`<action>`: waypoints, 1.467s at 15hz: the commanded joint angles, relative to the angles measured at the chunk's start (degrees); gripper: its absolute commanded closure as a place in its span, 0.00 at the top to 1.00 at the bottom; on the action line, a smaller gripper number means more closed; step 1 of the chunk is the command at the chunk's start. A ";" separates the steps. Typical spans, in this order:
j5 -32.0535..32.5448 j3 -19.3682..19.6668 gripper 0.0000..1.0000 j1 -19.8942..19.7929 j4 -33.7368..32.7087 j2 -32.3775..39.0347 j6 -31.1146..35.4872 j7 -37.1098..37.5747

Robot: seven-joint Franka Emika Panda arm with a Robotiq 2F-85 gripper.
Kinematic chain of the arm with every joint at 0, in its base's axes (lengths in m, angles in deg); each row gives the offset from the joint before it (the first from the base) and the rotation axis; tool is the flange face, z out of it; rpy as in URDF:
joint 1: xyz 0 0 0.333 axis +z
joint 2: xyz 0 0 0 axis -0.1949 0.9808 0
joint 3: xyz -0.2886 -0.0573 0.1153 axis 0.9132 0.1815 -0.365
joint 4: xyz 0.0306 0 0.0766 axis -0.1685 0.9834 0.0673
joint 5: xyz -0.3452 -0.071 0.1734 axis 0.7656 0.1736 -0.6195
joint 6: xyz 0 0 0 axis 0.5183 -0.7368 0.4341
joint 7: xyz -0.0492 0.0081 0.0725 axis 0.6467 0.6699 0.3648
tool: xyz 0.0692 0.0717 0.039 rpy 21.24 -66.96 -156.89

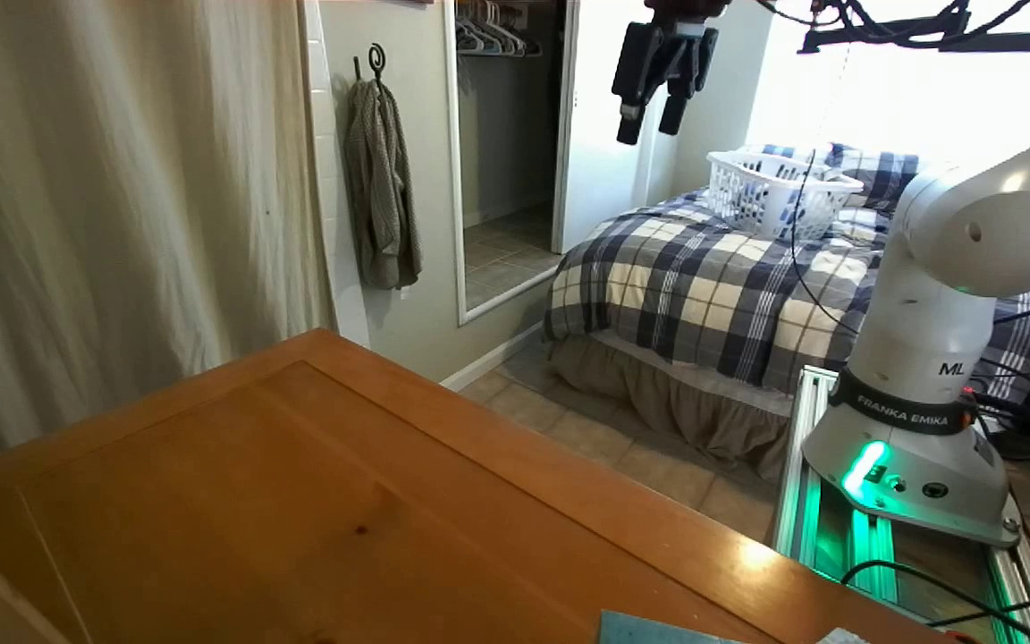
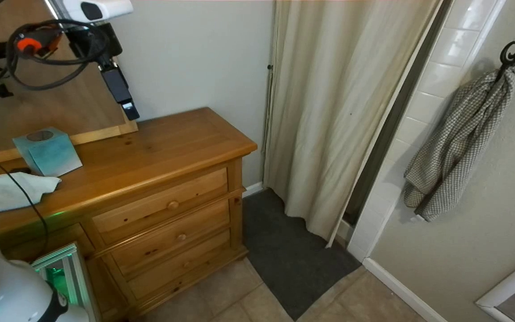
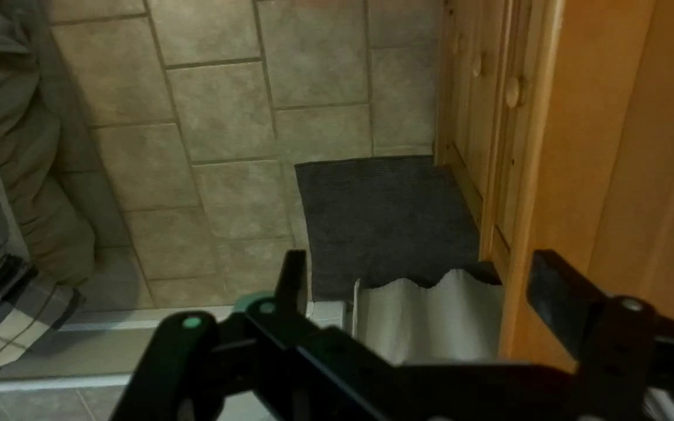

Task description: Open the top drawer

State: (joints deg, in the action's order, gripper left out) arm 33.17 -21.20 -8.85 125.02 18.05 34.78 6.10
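The top drawer (image 2: 150, 210) is a honey-brown wooden front with one round knob (image 2: 173, 205), shut flush in the dresser in an exterior view. In the wrist view the top drawer (image 3: 523, 140) shows as a narrow strip under the top's edge, with its knob (image 3: 512, 92) standing out. Its front is hidden in an exterior view that looks over the dresser top (image 1: 300, 501). My gripper (image 1: 650, 127) is open and empty, high in the air. In the wrist view its fingers (image 3: 420, 263) are wide apart. It touches neither the drawer nor the knob.
Two more drawers (image 2: 179, 237) with knobs lie below. A blue tissue box (image 2: 47, 152) and a white cloth (image 2: 18, 190) sit on the dresser top. A curtain (image 2: 329, 112) hangs beside the dresser over a dark mat (image 2: 293, 259). A bed (image 1: 703, 277) with a white basket (image 1: 774, 192) stands opposite.
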 commanded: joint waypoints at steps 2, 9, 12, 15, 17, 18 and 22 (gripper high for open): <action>-10.50 2.45 0.99 1.00 9.50 -1.09 8.28 3.63; -22.41 5.65 1.00 -0.52 18.42 9.06 19.79 5.26; -26.65 7.33 1.00 -1.04 18.43 17.43 25.94 5.73; -33.03 7.48 1.00 0.34 18.43 28.29 36.22 7.02; -39.89 7.21 1.00 2.72 18.43 34.76 41.63 7.23; -44.23 7.50 1.00 4.17 18.41 37.23 42.46 6.28; -41.82 7.50 1.00 3.60 17.86 38.08 41.50 6.21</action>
State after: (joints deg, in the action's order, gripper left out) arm -8.88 -13.99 -5.45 142.88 56.22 76.39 12.15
